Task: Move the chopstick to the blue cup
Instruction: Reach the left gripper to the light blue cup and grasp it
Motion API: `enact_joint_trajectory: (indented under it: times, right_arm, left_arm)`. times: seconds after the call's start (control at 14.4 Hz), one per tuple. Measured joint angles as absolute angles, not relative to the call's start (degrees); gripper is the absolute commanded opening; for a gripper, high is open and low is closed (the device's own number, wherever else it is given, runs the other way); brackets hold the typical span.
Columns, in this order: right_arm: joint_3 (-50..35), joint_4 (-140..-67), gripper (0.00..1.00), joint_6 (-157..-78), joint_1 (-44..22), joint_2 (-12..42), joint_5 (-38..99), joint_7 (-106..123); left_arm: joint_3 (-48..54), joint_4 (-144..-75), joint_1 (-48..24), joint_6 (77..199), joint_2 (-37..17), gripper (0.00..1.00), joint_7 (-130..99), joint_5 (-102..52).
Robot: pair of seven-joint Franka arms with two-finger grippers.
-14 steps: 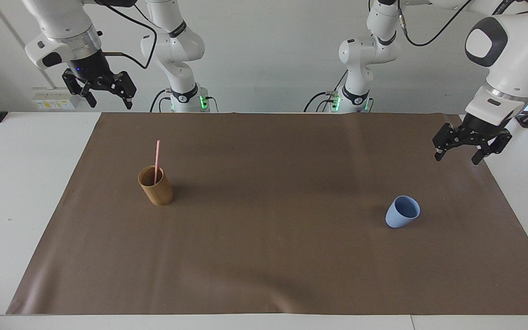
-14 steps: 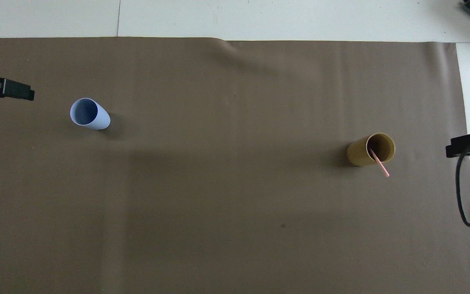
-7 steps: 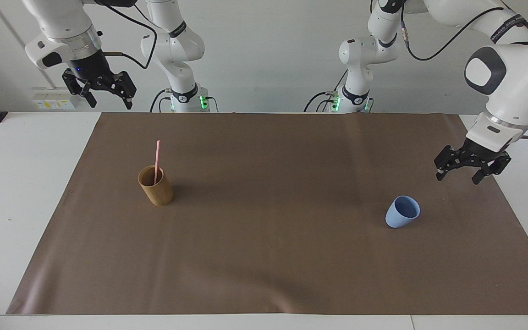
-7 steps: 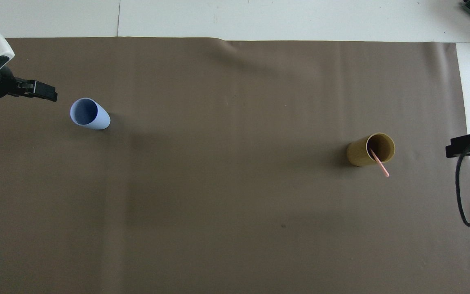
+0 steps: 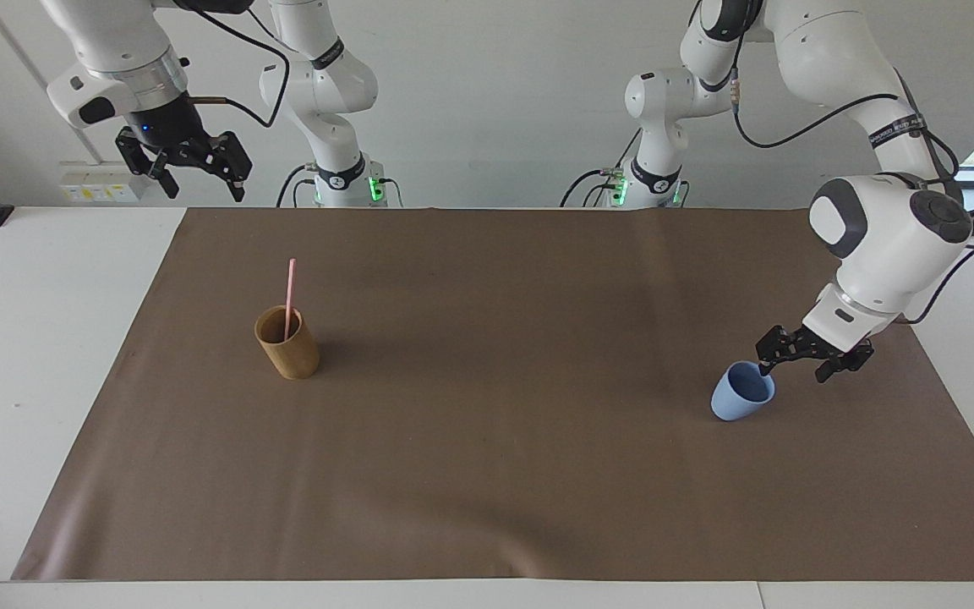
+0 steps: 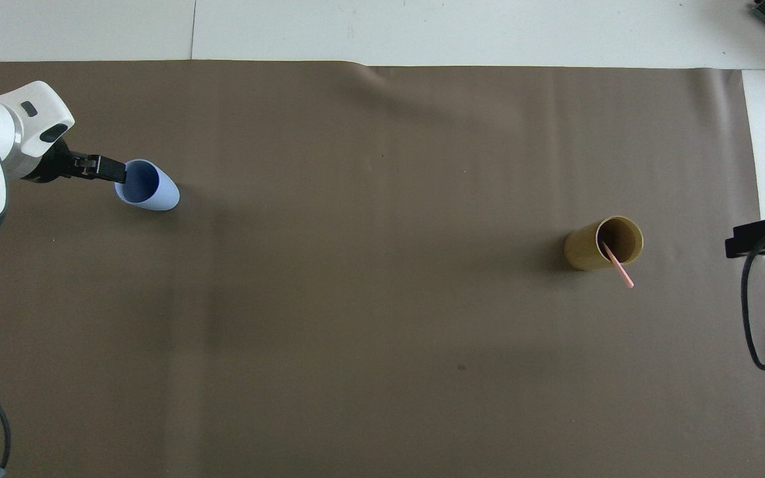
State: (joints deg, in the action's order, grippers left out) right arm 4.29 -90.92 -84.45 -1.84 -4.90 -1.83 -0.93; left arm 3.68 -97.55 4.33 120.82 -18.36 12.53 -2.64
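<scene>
Chopstick [image 5: 289, 298]: thin, straight, pink | blue cup [image 5: 741, 400]: matte, tapered

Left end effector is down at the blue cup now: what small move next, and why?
Probably ease the left end effector, open, a little lower so its fingers straddle the blue cup rim, then close. It hangs beside the rim on the left arm's side; the chopstick stands in the brown cup, and the right end effector waits.

plain brown table cover [image 5: 487, 474] on a white tabletop [image 5: 39, 355], small matte light-blue cup [image 5: 741, 393], tan-brown wooden-looking cylinder cup [image 5: 287, 345] with a thin pale-pink stick [image 5: 289, 292], white arms with black grippers
</scene>
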Motion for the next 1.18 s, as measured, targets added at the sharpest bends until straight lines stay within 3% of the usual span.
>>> enact_joint_trajectory:
  times: [0.21,0.28,0.35,0.42,0.9,1.18]
  right_arm:
    - [4.29,-90.98,1.0,-84.45,-1.84,-4.9,-1.83,-0.93]
    - [4.29,-90.98,1.0,-84.45,-1.84,-4.91,-1.83,-0.93]
    - [4.29,-90.98,1.0,-84.45,-1.84,-4.91,-1.83,-0.93]
    - [4.29,-90.99,1.0,-84.45,-1.84,-4.91,-1.83,-0.93]
    - [4.29,-91.12,1.0,-84.45,-1.84,-5.0,-1.83,-0.93]
    - [4.29,-91.27,1.0,-84.45,-1.84,-5.2,-1.83,-0.93]
  left_arm:
    - [3.75,-98.46,4.29,123.78,-19.85,0.51,12.48,-2.78]
    - [3.79,-98.72,4.26,124.24,-20.24,0.34,12.48,-2.86]
    - [3.84,-99.0,4.24,124.33,-20.43,0.07,12.47,-2.98]
    - [3.86,-99.25,4.24,124.35,-20.43,0.0,12.47,-3.05]
    - [4.07,-99.19,4.16,124.34,-19.92,0.0,12.49,-3.68]
    - [4.09,-98.84,4.15,121.9,-16.08,0.0,12.49,-3.68]
